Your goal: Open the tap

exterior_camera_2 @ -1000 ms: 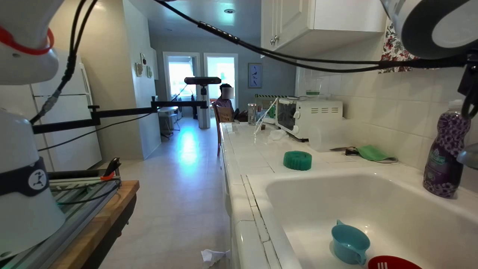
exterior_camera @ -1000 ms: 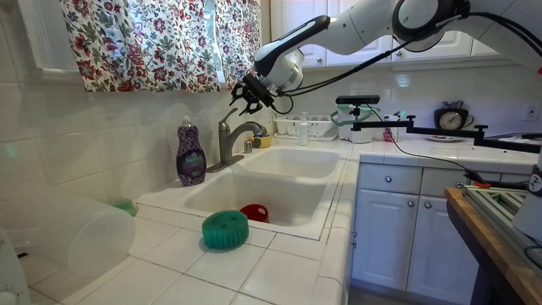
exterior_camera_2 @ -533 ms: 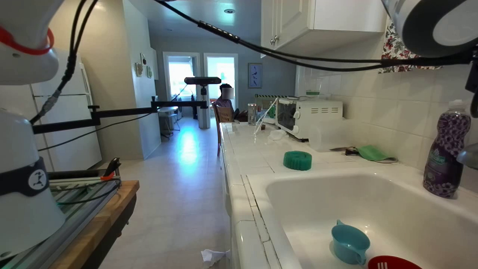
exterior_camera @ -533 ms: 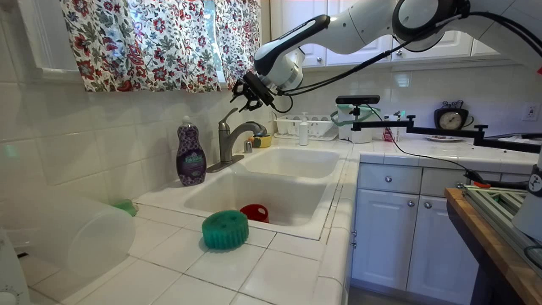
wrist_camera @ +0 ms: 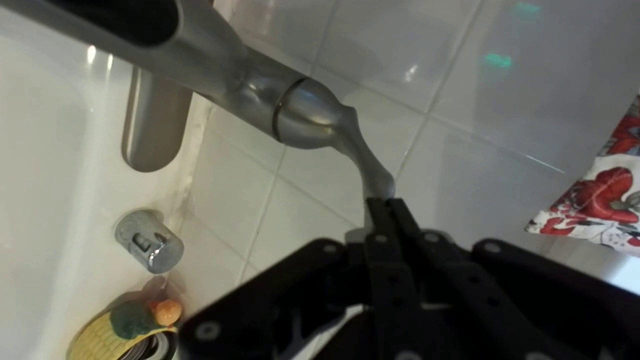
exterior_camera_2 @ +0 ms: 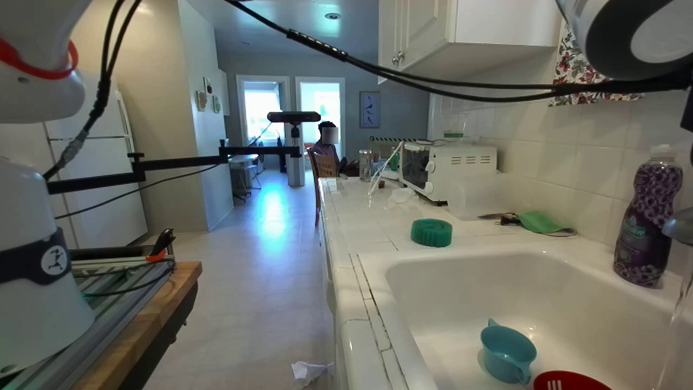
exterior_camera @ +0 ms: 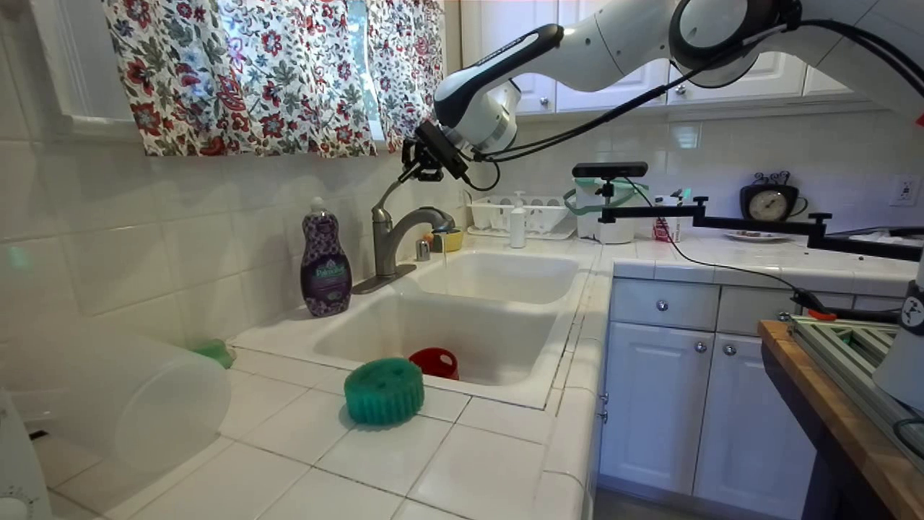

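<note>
The tap (exterior_camera: pixel 386 249) is brushed grey metal with an arched spout, mounted at the back rim of the sink. Its lever (exterior_camera: pixel 388 196) slants up from the body toward my gripper (exterior_camera: pixel 409 173). In the wrist view the lever (wrist_camera: pixel 362 152) ends right at the fingertips of my gripper (wrist_camera: pixel 386 202). The two fingers lie almost together, shut; whether they pinch the lever's end or only touch it is hard to tell. Running water (exterior_camera_2: pixel 674 325) falls in a thin stream below the spout (exterior_camera_2: pixel 680 225) into the sink. My fingers are visible in one exterior view.
A purple soap bottle (exterior_camera: pixel 326 267) stands beside the tap. The white double sink (exterior_camera: pixel 552 375) holds a red cup (exterior_camera: pixel 435 362) and a blue cup (exterior_camera_2: pixel 508 353). A green round object (exterior_camera: pixel 384 392) lies on the counter. A floral curtain (exterior_camera: pixel 238 79) hangs close by.
My gripper, open above the lever's tip before, has shut there and risen slightly. The lever's end now meets the fingers. Water has started to run from the spout.
</note>
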Robot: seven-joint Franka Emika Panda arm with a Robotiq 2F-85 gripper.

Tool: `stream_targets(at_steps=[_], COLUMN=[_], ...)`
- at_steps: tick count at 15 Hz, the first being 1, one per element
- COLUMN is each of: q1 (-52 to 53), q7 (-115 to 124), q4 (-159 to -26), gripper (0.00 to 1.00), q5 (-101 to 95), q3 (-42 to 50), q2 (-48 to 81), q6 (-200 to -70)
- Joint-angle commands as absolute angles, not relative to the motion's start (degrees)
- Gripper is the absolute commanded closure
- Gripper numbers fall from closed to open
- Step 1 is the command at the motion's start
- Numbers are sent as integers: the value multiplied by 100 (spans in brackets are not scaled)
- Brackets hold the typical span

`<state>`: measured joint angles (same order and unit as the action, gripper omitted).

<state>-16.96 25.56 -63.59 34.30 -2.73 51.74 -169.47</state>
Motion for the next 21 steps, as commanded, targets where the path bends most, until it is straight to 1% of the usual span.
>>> stream_targets(at_steps=[1, 5, 6, 8, 13, 21], q1=[-1707, -1597, -1550, -1436, -1337, -1328], q7=[2512, 2708, 2844, 3043, 3143, 3316], q4=[-6195, -6007, -5928, -5543, -4289, -4421], gripper=[100, 100, 100, 100, 100, 100], q5=[3394, 3057, 2880, 2430, 1689, 1636], q3=[-262, 64, 228, 502, 670, 960], q2=[5275, 5211, 5148, 5131, 5187, 5045], q6=[-16798, -16050, -15582, -14953, -13885, -12761])
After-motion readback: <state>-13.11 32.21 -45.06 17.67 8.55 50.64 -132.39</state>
